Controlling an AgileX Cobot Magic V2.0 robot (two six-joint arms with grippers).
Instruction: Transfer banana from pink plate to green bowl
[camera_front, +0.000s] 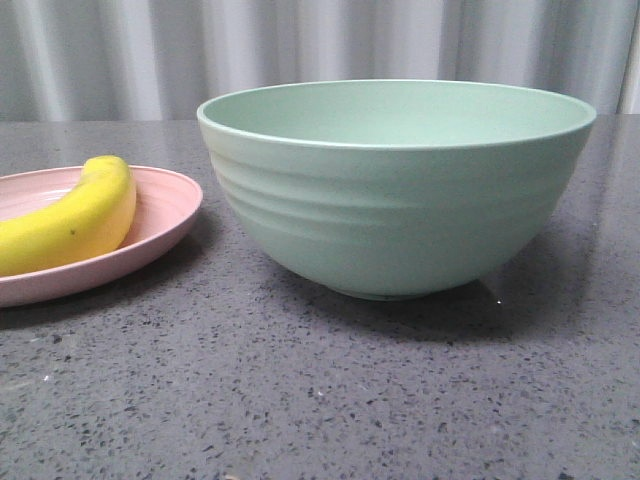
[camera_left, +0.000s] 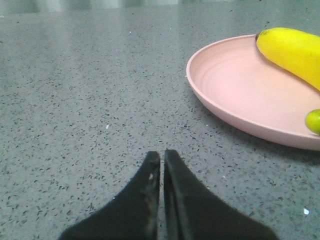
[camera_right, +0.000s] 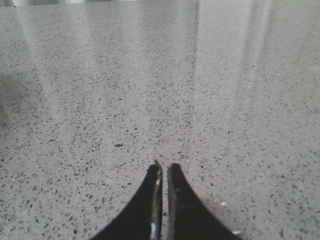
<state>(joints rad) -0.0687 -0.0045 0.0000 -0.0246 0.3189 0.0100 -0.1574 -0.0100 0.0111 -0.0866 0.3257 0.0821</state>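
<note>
The yellow banana (camera_front: 70, 218) lies on the pink plate (camera_front: 165, 205) at the left of the front view. The large green bowl (camera_front: 395, 200) stands to the plate's right and holds nothing that I can see. In the left wrist view my left gripper (camera_left: 162, 153) is shut and empty, low over the table, apart from the pink plate (camera_left: 235, 85) and the banana (camera_left: 295, 50) on it. In the right wrist view my right gripper (camera_right: 164, 166) is shut and empty over bare table. Neither gripper shows in the front view.
The grey speckled tabletop (camera_front: 300, 390) runs to a pale curtain (camera_front: 300, 50) at the back. A greenish banana tip (camera_left: 314, 120) shows at the plate's edge in the left wrist view.
</note>
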